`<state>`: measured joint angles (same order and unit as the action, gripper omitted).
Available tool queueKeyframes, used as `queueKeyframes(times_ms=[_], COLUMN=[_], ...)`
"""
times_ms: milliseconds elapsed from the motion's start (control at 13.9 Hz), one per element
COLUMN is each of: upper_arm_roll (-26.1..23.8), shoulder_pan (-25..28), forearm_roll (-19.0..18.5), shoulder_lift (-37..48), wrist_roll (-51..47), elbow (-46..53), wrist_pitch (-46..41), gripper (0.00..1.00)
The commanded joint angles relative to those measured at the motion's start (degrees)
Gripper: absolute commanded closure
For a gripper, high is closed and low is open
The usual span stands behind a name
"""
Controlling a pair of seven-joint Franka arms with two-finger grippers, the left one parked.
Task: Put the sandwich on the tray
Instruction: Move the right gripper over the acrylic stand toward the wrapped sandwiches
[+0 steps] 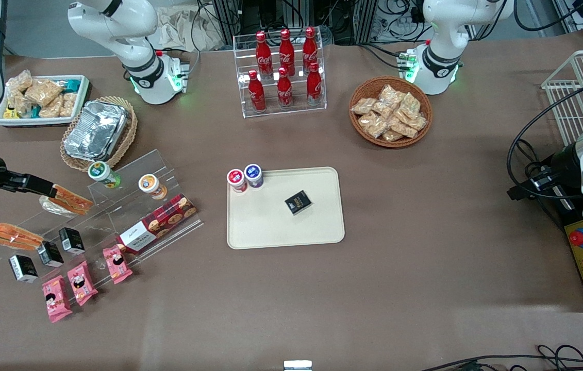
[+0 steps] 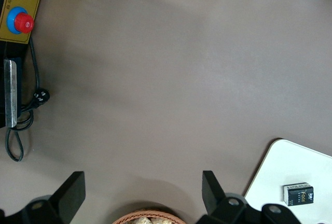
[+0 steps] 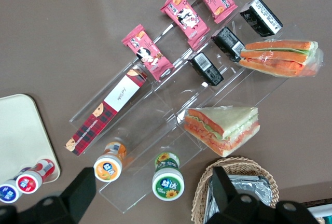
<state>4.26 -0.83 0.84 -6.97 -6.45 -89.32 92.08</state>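
Pink snack packs [image 1: 79,282] are lying nearest; end effector [image 3: 150,195], fingers spread and empty, is being held above the display, sandwich [image 3: 280,58] well apart.

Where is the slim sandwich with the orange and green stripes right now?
The sandwich lies on the clear stepped stand at the working arm's end of the table, beside small black boxes; the open gripper hovers above.

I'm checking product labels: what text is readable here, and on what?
"Coca-Cola": red bottles in the clear rack.
Sandwich, pink snack packs, black boxes, round tubs, red plaid cookie box: print too small to read.
Tray: no text.
Pincer, open above the display: unmarked.
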Motion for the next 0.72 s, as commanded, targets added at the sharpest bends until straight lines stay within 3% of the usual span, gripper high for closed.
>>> queueKeyframes(times_ms=[0,647], upper_arm_roll=[0.39,0.66], shoulder_pan=[-0.92,-1.19], forearm_roll=[4.40,2.06], shoulder_lift=[0.11,-0.59], wrist_roll=[0.38,0.29], elbow=[0.21,0.73], wrist_pitch=[0.90,1.34], gripper=[0.00,0.00])
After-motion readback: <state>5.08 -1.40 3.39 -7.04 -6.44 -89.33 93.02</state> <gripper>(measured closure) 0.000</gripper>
